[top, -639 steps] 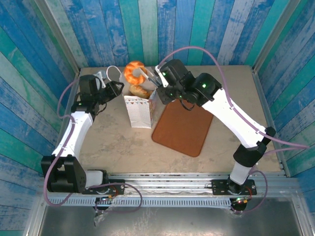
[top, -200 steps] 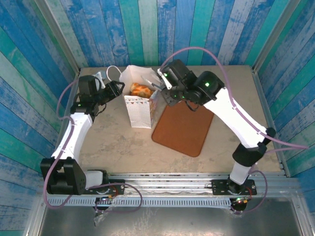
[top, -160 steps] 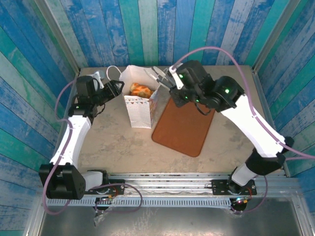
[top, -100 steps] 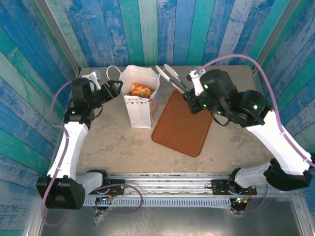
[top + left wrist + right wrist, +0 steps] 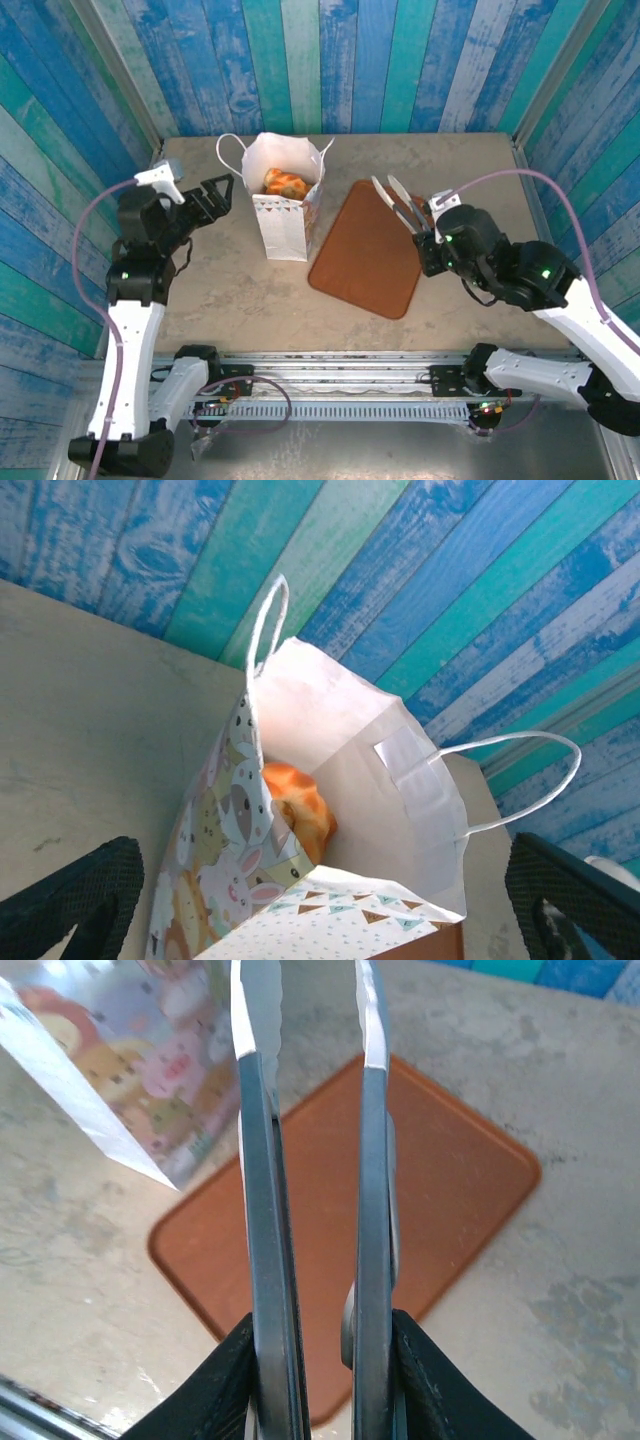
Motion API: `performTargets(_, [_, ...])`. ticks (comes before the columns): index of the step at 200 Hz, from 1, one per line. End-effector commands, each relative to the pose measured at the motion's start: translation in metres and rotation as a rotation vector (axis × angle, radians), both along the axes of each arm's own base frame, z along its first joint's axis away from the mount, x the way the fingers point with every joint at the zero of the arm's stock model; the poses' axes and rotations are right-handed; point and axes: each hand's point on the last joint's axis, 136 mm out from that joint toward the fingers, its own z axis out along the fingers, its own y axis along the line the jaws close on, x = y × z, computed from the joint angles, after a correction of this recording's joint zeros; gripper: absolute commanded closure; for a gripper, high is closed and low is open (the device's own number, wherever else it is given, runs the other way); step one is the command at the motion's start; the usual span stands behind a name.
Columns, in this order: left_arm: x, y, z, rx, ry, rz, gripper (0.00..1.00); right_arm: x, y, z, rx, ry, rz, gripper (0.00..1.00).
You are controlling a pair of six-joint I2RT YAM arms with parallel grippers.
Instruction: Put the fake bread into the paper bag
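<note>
Table (image 5: 230,290): pale, mottled beige surface, scuffed. Flat brown tray (image 5: 365,255), rounded corners, lies right of centre, long axis running near to far with the far end leaning right. Metal tongs (image 5: 398,203) sit above the tray's far right corner, blades parted and scallop-edged. Blue and teal plank walls (image 5: 400,60) enclose left, far and right sides. Aluminium rail (image 5: 330,362) runs along the near edge.

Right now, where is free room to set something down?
The tray is bare. Bare table lies between bag and near rail, and at the far right, behind the tongs. Tight: bag to left gripper.
</note>
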Motion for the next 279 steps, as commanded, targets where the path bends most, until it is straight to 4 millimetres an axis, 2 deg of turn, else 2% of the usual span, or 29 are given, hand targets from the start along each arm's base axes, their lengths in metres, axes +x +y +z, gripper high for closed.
performTargets(1, [-0.015,0.014,0.008,0.046,-0.029,0.070,0.06,0.007,-0.005,-0.021,-0.037,0.003,-0.061,0.67])
performTargets(28, [-0.025,0.018,0.004,0.068,-0.019,0.087,0.06,0.017,-0.004,-0.048,-0.095,0.000,-0.088,0.67])
performTargets(85, [-0.040,0.026,-0.012,0.085,0.016,0.130,0.06,0.043,0.019,-0.098,-0.186,-0.005,-0.079,0.67])
performTargets(134, [-0.049,0.029,-0.025,0.101,0.045,0.147,0.06,0.064,0.036,-0.150,-0.307,0.070,-0.058,0.67])
performTargets(178, [-0.057,0.034,-0.039,0.132,0.077,0.166,0.06,0.076,0.045,-0.195,-0.322,0.168,-0.107,0.67])
performTargets(225, [-0.054,0.038,-0.045,0.158,0.088,0.177,0.06,0.068,0.032,-0.225,-0.373,0.230,-0.144,0.66])
performTargets(254, [-0.046,0.036,-0.046,0.155,0.086,0.172,0.06,0.054,0.021,-0.239,-0.374,0.270,-0.161,0.59])
performTargets(279, [-0.044,0.039,-0.042,0.159,0.071,0.187,0.06,0.039,0.015,-0.253,-0.349,0.323,-0.163,0.58])
